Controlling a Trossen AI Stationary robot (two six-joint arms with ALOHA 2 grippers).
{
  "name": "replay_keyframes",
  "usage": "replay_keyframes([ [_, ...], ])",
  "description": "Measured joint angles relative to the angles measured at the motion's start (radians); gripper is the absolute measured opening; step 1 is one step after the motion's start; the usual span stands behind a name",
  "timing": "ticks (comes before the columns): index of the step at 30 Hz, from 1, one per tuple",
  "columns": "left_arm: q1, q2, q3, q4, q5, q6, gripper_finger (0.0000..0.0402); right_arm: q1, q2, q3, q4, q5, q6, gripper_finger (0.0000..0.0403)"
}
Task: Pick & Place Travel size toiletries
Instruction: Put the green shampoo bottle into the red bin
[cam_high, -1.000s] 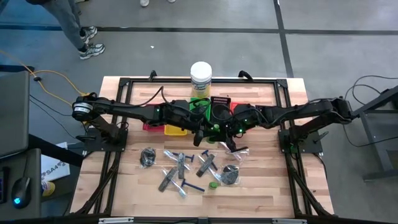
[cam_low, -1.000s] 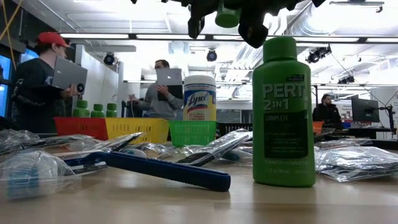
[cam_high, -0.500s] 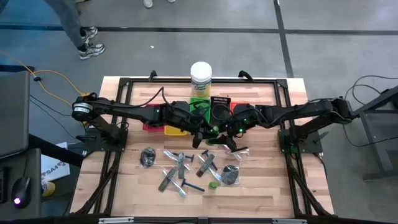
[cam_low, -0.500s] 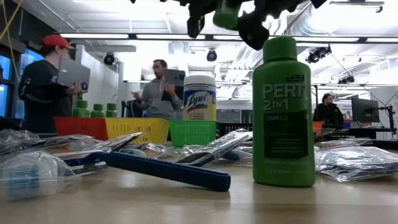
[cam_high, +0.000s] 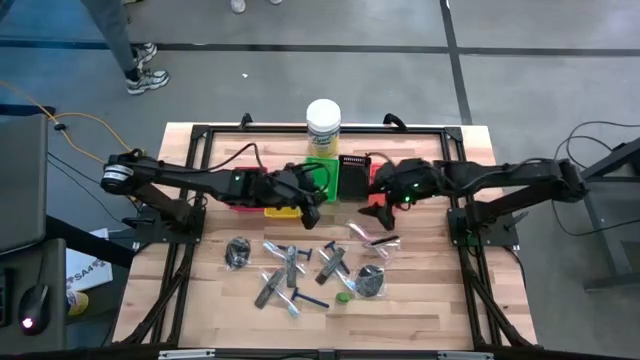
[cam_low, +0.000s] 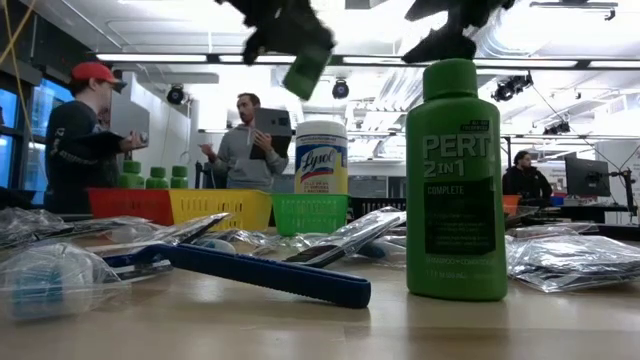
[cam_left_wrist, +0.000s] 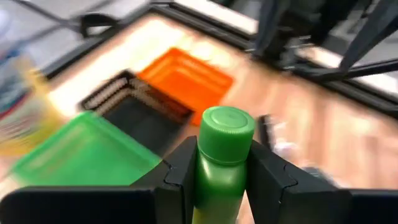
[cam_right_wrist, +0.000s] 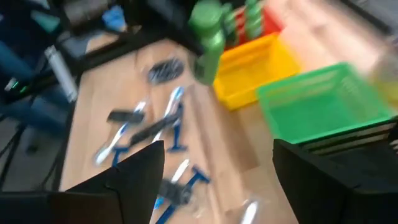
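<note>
1. The table (cam_high: 420, 300) carries a row of small trays at the back. Razors (cam_high: 335, 262) and wrapped pieces lie scattered at the front.
2. My left pincer (cam_high: 310, 208) hangs above the table just in front of the green tray (cam_high: 320, 172) and beside the yellow tray (cam_high: 283, 210). It is pinching a green bottle (cam_left_wrist: 225, 155), one finger pressed to each side of the body below the cap.
3. My right pincer (cam_high: 378, 210) hangs right of centre, near the orange tray (cam_left_wrist: 186, 78). Its fingers are spread wide with nothing between them.
4. The bottle's long axis runs across my left fingers, and its cap points up. It is clear of the table and sits tilted in the low view.
5. A second bottle (cam_low: 455, 180) stands upright on the front of the table, cap up, untouched.
6. A second ago both pincers met at mid-table with the held bottle between them, and my right fingers were much closer together.
7. Since then my right pincer has spread and drawn back to the right, while my left has carried the bottle left toward the trays.
8. The razors, the standing bottle and the wrapped pieces lie as they did.
</note>
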Motion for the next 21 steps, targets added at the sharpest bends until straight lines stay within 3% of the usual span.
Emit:
replay_keyframes([
  [10, -0.108, -0.168, -0.272, -0.009, -0.379, -0.259, 0.0096, 0.000, -0.082, 0.001, -0.014, 0.106, 0.009, 0.0279],
  [21, -0.170, -0.266, -0.483, -0.071, -0.613, -0.509, 0.0096, 0.001, -0.072, 0.001, -0.014, 0.128, 0.021, 0.0278],
])
